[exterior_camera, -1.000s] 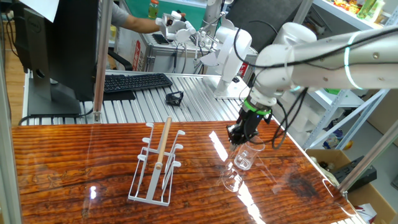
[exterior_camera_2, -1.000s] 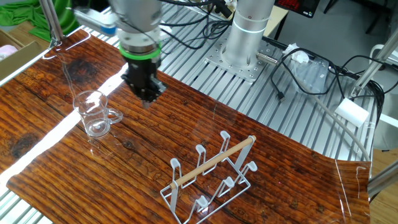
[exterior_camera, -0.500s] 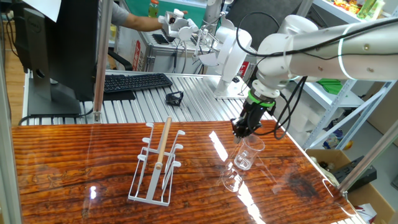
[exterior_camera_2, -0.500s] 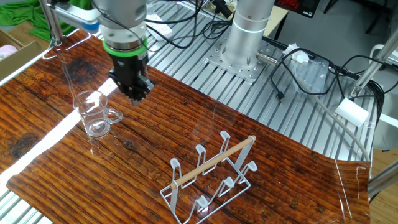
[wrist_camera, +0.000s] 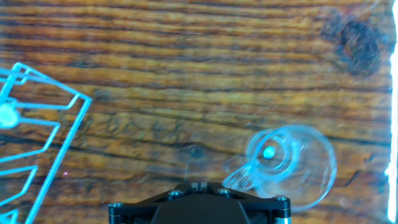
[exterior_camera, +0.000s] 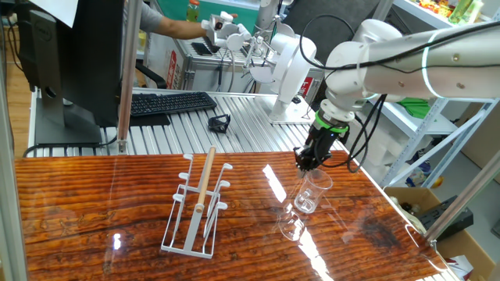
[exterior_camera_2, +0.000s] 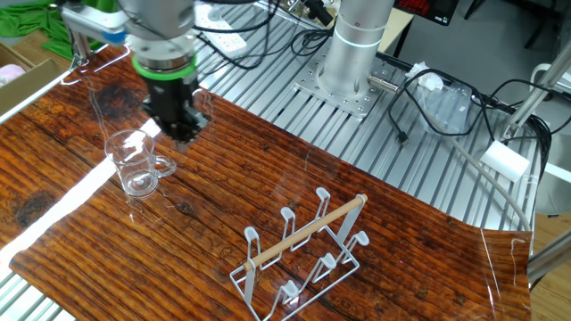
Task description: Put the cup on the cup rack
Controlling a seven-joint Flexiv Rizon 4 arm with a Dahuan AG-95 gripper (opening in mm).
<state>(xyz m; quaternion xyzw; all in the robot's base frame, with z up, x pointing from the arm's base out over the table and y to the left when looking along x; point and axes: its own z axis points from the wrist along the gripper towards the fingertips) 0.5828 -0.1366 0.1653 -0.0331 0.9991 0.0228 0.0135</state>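
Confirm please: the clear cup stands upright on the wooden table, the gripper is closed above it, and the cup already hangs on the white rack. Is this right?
Not quite. The cup does not hang on the white rack; the other fixed view shows it upright on the wooden table, well apart from the rack. The rest holds: the gripper is closed above it.

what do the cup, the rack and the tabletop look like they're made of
The cup: clear, colourless glass or possibly hard plastic; the wood grain shows straight through it. The cup rack: thin wire with a smooth white coating, probably painted metal, plus a pale rod that looks like bare wood. The table: dark striped wood grain with bright glare, so a glossy finish or clear cover.
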